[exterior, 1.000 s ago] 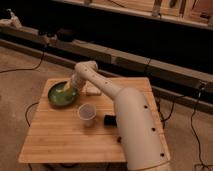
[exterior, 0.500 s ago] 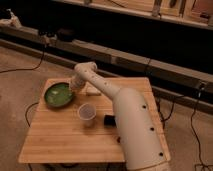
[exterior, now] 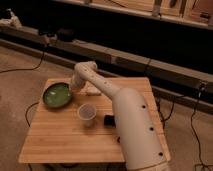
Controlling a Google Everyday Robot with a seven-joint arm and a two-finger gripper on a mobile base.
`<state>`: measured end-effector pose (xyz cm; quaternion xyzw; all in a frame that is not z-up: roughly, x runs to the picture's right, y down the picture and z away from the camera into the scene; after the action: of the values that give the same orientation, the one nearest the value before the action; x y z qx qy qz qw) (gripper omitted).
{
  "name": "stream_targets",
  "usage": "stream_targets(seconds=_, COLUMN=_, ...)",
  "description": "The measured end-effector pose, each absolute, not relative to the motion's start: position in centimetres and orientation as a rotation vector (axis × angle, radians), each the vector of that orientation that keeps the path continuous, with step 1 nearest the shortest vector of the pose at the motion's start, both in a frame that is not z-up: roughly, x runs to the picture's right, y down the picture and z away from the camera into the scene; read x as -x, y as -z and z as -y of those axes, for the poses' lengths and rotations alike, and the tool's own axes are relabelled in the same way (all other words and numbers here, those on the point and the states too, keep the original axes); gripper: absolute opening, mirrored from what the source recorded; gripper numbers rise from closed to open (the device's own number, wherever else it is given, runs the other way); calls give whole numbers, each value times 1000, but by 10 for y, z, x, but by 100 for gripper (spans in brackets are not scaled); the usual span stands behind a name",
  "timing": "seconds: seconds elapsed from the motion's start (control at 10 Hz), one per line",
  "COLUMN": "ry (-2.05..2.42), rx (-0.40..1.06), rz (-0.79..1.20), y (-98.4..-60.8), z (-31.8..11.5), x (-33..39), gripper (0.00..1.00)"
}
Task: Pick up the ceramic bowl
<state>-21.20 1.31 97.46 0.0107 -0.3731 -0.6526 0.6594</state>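
The ceramic bowl point(exterior: 56, 95) is wide, shallow and glossy green inside. It sits on the left back part of the wooden table point(exterior: 60, 140). My gripper point(exterior: 74, 86) is at the end of the white arm point(exterior: 107, 92), which reaches in from the lower right. The gripper is low at the bowl's right rim, and it touches the rim, but I cannot tell whether it has closed on it. The bowl rests flat on the table.
A small pale cup point(exterior: 86, 113) stands near the table's middle, just in front of the arm. A small black object point(exterior: 109, 120) lies to its right. A pale flat item point(exterior: 93, 91) lies under the arm. Cables and a dark ledge run behind the table.
The gripper was over the bowl's inside and is now at its right rim. The bowl's green inside now shows fully and has shifted slightly left.
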Motion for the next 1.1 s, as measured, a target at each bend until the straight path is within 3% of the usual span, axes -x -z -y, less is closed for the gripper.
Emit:
stream_targets(seconds=0.5, ry=1468, rx=-173, rz=885, y=-930, z=21, x=220, gripper=0)
stream_targets(seconds=1.1, ry=1424, rx=-250, rz=899, y=-884, z=54, x=192, gripper=0)
